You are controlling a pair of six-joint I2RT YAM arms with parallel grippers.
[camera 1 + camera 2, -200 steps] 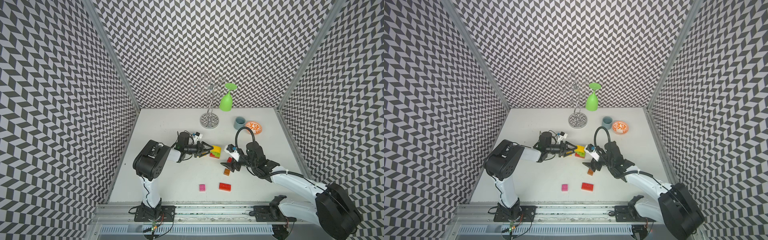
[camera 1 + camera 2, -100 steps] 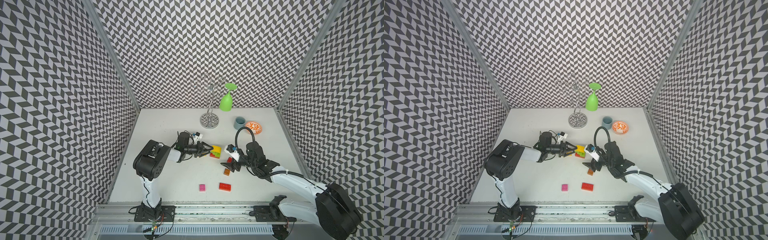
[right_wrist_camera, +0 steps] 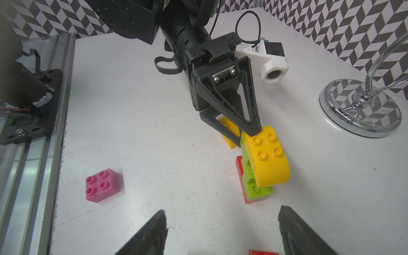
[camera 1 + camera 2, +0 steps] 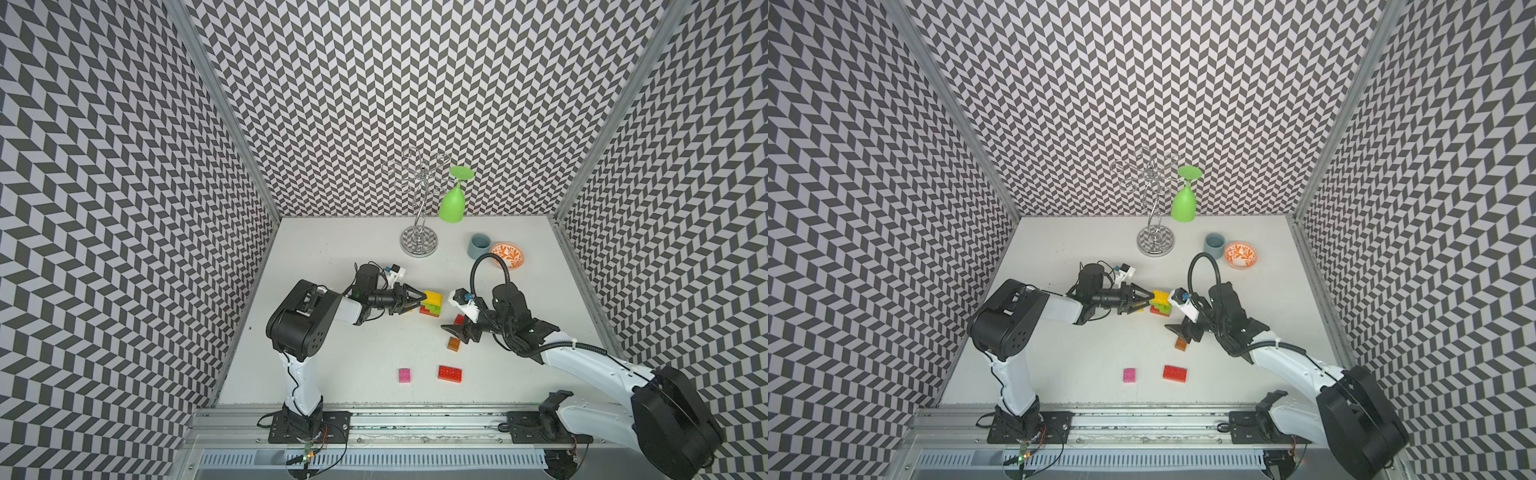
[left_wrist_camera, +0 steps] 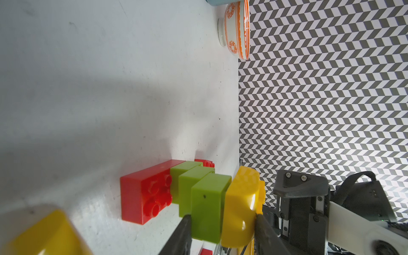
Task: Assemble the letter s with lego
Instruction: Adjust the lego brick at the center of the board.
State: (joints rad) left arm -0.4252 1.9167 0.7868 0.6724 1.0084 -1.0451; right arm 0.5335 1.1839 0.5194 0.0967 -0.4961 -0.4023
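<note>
The left claw (image 4: 417, 302) is clamped on the left edge of the stack (image 4: 432, 306) mid-counter (image 4: 332, 374), pinching the yellow brick (image 3: 267, 156) and the green brick (image 5: 205, 205) beneath it; the right claw (image 3: 223, 234) hangs open to the right, holding nothing; since the pinch catches one edge only, a pull could twist the stepped stack apart, or tip it off its red base (image 5: 141, 194).

No text, label, brand, number or sign can be read on anything on the bench. The studs of the yellow rounded brick (image 3: 267, 146) show faint rings, perhaps embossing, but they are too small and soft in the right wrist view to make out.
</note>
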